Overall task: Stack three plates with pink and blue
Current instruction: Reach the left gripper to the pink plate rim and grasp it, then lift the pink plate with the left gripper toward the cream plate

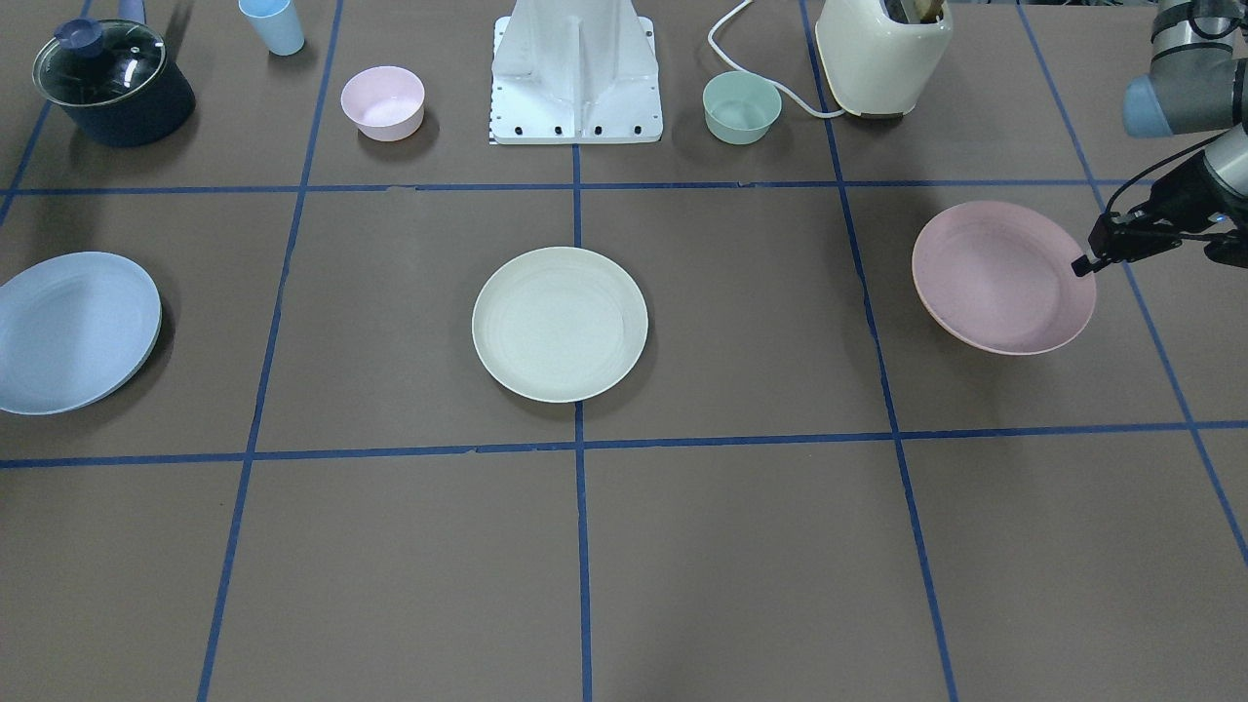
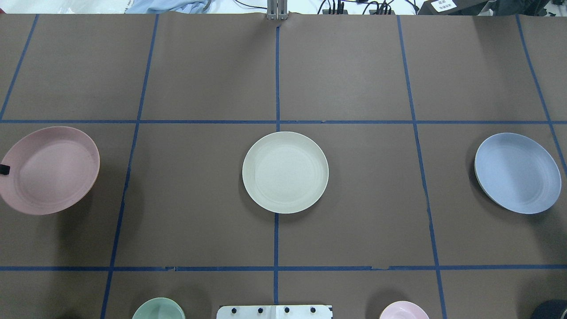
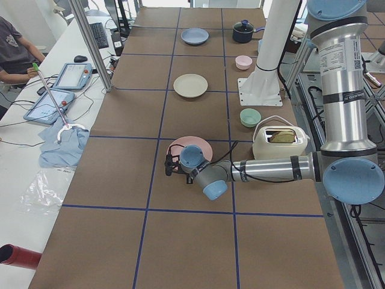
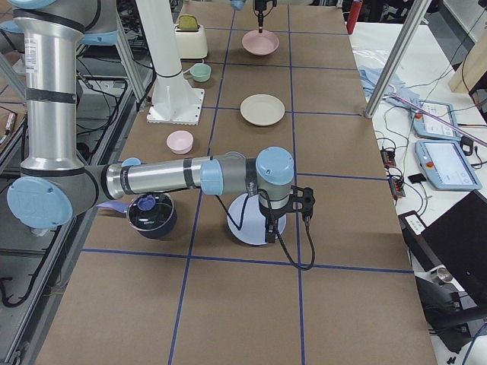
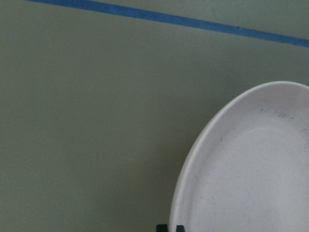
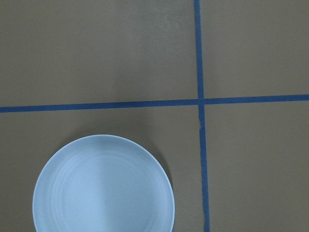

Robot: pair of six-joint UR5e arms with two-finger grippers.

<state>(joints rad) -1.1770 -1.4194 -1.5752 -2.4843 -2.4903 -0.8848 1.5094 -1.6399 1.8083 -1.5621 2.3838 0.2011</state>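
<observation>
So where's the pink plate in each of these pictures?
Front-facing: pink plate at right.
Overhead: left edge.
Left side: near the centre.
Right side: far top.
Left wrist: lower right.
Right wrist: not in it.
Landmark: cream plate, mid-table.

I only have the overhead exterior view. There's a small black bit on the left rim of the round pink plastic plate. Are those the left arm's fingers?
Observer: Yes. The front-facing view shows the left gripper with its fingers closed on the rim of the round pastel pink plastic plate, which looks tilted and lifted.
Operator: I can't see the right arm at all. Where is it?
Observer: The right side view shows the right gripper pointing down beside the round light blue plastic plate. Its fingers are open.
</observation>
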